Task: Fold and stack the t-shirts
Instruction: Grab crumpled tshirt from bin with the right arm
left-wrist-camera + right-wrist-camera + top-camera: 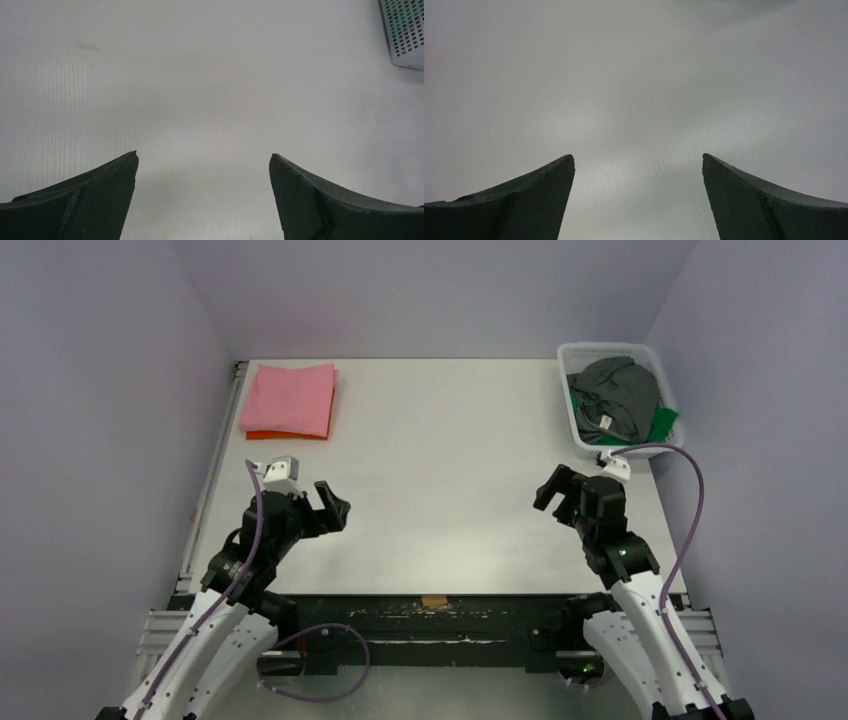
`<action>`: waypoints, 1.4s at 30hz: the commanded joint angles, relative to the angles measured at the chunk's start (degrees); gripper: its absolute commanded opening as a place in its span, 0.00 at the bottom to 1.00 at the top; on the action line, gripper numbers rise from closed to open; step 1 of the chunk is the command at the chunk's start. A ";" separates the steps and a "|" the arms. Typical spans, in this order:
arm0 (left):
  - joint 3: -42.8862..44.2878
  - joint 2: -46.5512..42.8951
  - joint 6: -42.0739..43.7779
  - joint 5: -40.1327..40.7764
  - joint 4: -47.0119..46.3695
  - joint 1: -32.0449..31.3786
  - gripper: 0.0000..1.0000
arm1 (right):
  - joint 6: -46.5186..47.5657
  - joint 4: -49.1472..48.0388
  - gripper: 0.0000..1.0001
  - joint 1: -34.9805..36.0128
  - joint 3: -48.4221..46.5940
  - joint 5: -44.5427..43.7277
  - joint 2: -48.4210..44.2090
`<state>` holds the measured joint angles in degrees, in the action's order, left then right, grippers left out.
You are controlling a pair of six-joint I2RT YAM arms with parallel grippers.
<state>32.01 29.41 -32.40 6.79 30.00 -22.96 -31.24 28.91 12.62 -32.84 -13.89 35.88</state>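
A folded pink t-shirt (290,397) lies on a folded orange t-shirt (285,435) at the table's far left. A crumpled dark charcoal-grey t-shirt (617,392) fills the white lattice basket (572,420) at the far right, with a bright green t-shirt (664,424) under it at the basket's right side. My left gripper (333,506) is open and empty over the bare table at the near left; its fingers (100,195) frame only the tabletop. My right gripper (552,490) is open and empty at the near right, in front of the basket.
The white table (440,460) has a metal rail (215,470) along its left edge. A purple cable (690,500) loops from the right arm beside the basket. The basket's corner (406,35) shows at the top right of the left wrist view. Grey walls surround the table.
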 commanded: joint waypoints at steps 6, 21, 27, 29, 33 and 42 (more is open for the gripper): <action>1.74 2.24 0.67 -0.49 -3.57 0.07 1.00 | 3.17 -13.74 0.98 -0.07 -9.30 -7.94 9.47; 3.59 11.67 1.46 1.80 -4.95 0.02 1.00 | 11.42 -5.77 0.92 -19.33 -59.85 -3.91 63.99; 4.25 15.80 1.51 3.55 -4.71 0.02 1.00 | 12.95 2.87 0.78 -25.20 -82.84 -0.01 84.55; 4.78 17.25 1.50 4.19 -4.63 0.04 1.00 | 13.76 3.28 0.74 -26.06 -87.83 0.13 89.28; 5.53 19.59 1.57 4.59 -4.88 0.02 1.00 | 14.19 1.56 0.61 -27.39 -91.93 1.24 94.98; 5.87 21.51 1.40 4.29 -5.23 0.02 1.00 | 14.06 -1.83 0.16 -27.64 -90.09 4.22 93.90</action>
<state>35.53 50.98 -31.88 10.44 27.09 -22.96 -17.45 29.02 -15.38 -121.60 -12.08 133.91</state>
